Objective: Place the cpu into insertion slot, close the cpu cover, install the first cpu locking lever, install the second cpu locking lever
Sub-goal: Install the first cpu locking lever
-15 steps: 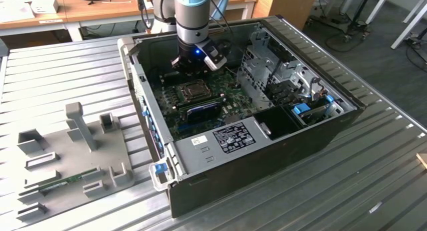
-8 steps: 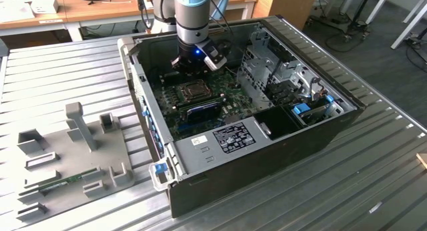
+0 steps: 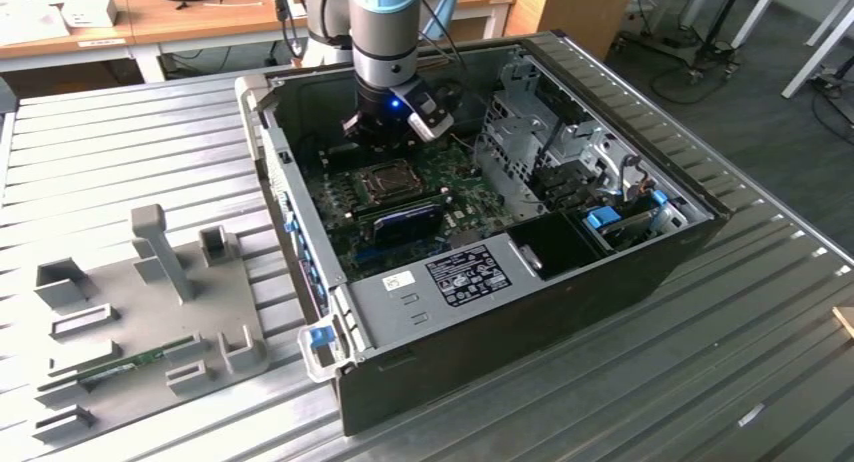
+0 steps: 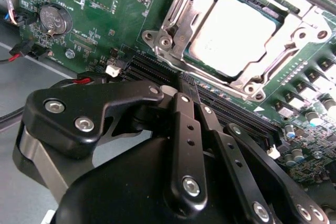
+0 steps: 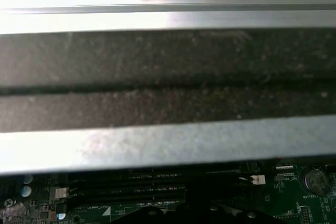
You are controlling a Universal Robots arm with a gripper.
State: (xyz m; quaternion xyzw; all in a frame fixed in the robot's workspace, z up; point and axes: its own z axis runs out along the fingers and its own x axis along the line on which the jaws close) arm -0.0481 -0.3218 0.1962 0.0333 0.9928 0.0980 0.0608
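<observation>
One cpu [image 4: 239, 35] seated in insertion slot [image 4: 173, 30], cpu cover [image 4: 307, 24] closed over it, end effector [image 4: 197, 90] clenched empty beside it

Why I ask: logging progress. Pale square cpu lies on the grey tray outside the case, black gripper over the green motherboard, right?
No: second wrist view shows the pale square cpu seated in the silver-framed insertion slot; the gripper is over the green motherboard.

The tool [image 4: 195, 90] linkage hides the memory slots [image 4: 231, 111] partly.
</observation>
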